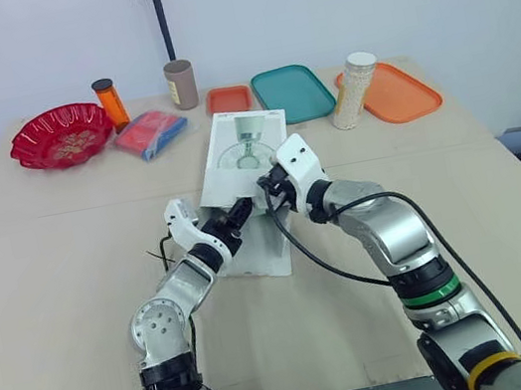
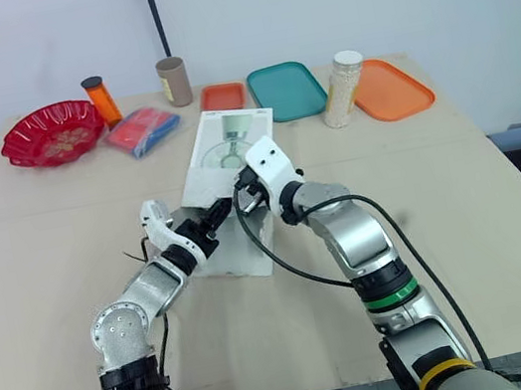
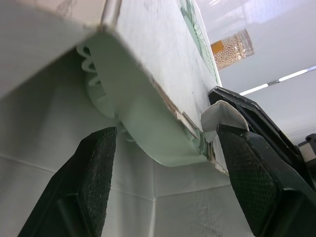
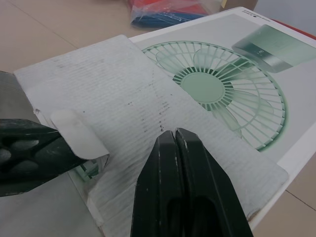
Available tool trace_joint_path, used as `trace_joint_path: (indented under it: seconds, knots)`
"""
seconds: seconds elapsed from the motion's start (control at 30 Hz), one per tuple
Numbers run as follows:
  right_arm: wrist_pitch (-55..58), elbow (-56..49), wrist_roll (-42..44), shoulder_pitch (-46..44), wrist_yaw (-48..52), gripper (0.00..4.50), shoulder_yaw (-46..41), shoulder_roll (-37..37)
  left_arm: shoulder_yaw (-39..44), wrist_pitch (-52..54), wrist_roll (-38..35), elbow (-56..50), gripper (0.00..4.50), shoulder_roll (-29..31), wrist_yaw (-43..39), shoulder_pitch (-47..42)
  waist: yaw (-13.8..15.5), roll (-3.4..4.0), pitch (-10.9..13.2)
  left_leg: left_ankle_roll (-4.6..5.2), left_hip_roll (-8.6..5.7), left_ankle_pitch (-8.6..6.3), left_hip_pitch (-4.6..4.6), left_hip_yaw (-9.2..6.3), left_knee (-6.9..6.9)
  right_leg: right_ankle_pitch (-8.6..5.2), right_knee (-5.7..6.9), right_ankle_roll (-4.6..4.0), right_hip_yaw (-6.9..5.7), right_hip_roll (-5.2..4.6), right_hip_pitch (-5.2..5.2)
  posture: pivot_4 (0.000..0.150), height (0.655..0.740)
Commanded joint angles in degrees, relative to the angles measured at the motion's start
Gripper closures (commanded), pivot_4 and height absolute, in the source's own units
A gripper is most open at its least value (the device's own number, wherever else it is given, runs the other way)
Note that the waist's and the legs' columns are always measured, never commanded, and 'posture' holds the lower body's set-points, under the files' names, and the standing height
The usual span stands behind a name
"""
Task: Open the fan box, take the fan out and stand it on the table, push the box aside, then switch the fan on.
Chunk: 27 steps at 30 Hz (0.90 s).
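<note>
Left gripper (image 1: 240, 211) spans fan box (image 1: 247, 143) open edge; right gripper (image 4: 175, 136) atop

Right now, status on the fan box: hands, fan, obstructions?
Left hand open at the fan box mouth. Right hand shut, tips over top flap. Pale green fan inside, not out. Blue-red packet lies apart, far-left of box.

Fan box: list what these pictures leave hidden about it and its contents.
- Fan: a pale green edge peeks out in left wrist view; the fan box flap covers the rest, switch included.
- Box's near end, eye views: hidden behind left tool and right tool.
</note>
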Motion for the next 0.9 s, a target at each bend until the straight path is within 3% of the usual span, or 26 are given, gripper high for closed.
trace_joint_path:
  seconds: [0.03, 0.13, 0.23, 0.3, 0.63, 0.77, 0.9]
  knots:
    - [1.53, 1.68, -0.57, 1.21, 0.52, 4.5, 1.31, -0.3, 1.47, -0.09, -4.22, 0.83, 1.07, -1.51, 1.04, 0.4, 0.01, 0.0, 0.0, 0.0, 0.0, 0.0, 0.0, 0.0, -0.01, 0.0, -0.01, 0.0, 0.0, 0.0, 0.0, 0.15, 0.74]
    - [1.41, 1.89, -0.64, 1.06, 0.58, 4.5, 1.32, -0.35, 1.47, -1.32, -5.3, 1.96, 1.07, -1.15, 1.48, 0.36, 0.01, 0.0, 0.0, 0.0, 0.0, 0.0, 0.0, 0.0, -0.02, 0.0, -0.03, 0.0, 0.0, 0.0, 0.0, 0.15, 0.74]
    - [1.45, 1.95, -0.64, 0.96, 0.56, 4.5, 1.28, -0.33, 1.05, -2.24, -5.6, 2.74, 1.76, -0.98, 1.67, 0.56, 0.01, 0.0, 0.0, -0.01, 0.0, 0.0, 0.0, 0.0, -0.03, 0.0, -0.03, 0.0, 0.0, 0.0, 0.0, 0.15, 0.74]
    - [1.53, 1.86, -0.56, 0.97, 0.64, 4.5, 1.26, -0.36, 0.47, -2.08, -5.83, 2.86, 2.45, -0.89, 1.97, 0.87, 0.01, 0.0, 0.0, -0.01, 0.0, 0.01, 0.0, 0.0, -0.02, 0.0, -0.03, -0.01, -0.01, 0.0, 0.0, 0.15, 0.74]
    - [1.52, 2.02, -0.57, 0.81, 0.77, 4.5, 1.26, -0.42, -0.2, -3.36, -6.6, 2.9, 2.45, 0.01, 2.55, 1.96, 0.01, 0.0, 0.0, -0.01, 0.0, 0.01, 0.01, 0.0, -0.04, 0.0, -0.04, -0.01, 0.0, 0.01, 0.01, 0.15, 0.74]
    - [1.45, 2.15, -0.61, 0.68, 0.75, 4.5, 1.26, -0.43, -0.51, -3.87, -6.86, 2.92, 3.34, 0.2, 2.68, 2.25, 0.01, 0.0, -0.01, -0.02, 0.0, 0.01, 0.01, 0.0, -0.04, 0.0, -0.05, -0.01, 0.0, 0.01, 0.01, 0.15, 0.74]
    - [1.57, 2.16, -0.59, 0.55, 0.74, 4.5, 1.23, -0.43, -0.44, -3.74, -7.79, 2.1, 3.34, 0.37, 3.08, 3.42, -0.01, 0.0, 0.0, -0.02, 0.01, 0.01, 0.01, 0.0, -0.06, 0.0, -0.06, -0.01, 0.0, 0.01, 0.01, 0.15, 0.74]
